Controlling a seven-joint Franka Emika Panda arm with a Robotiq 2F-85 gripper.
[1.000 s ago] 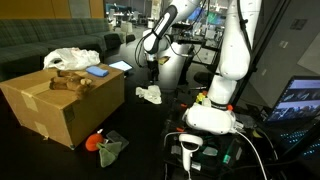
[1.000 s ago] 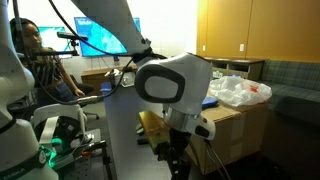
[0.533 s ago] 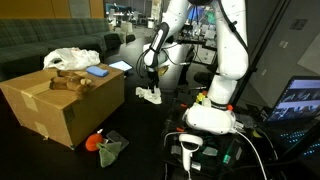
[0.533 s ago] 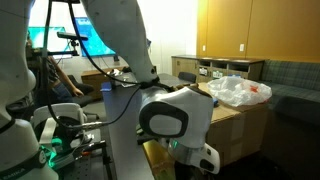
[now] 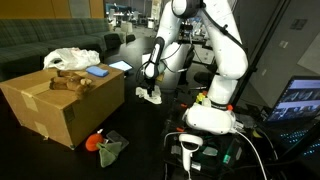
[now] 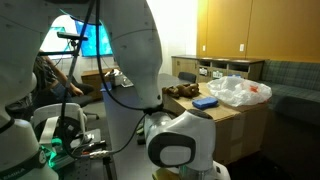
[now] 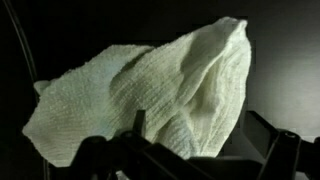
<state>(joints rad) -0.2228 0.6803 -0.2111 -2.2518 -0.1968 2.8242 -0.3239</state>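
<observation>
Dark surface (image 7: 285,40); white cloth (image 7: 160,90) beneath spread end effector (image 7: 205,140), body cropped.

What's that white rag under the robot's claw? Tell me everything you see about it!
The white rag is a small, soft-looking cloth with a fine, woven, bumpy texture. It is crumpled, with folds running across it and one corner sticking out. It lies alone on a dark surface, beside nothing else up close. The gripper hangs right over it with its jaws open. Whether the fingers touch the cloth cannot be told.
</observation>
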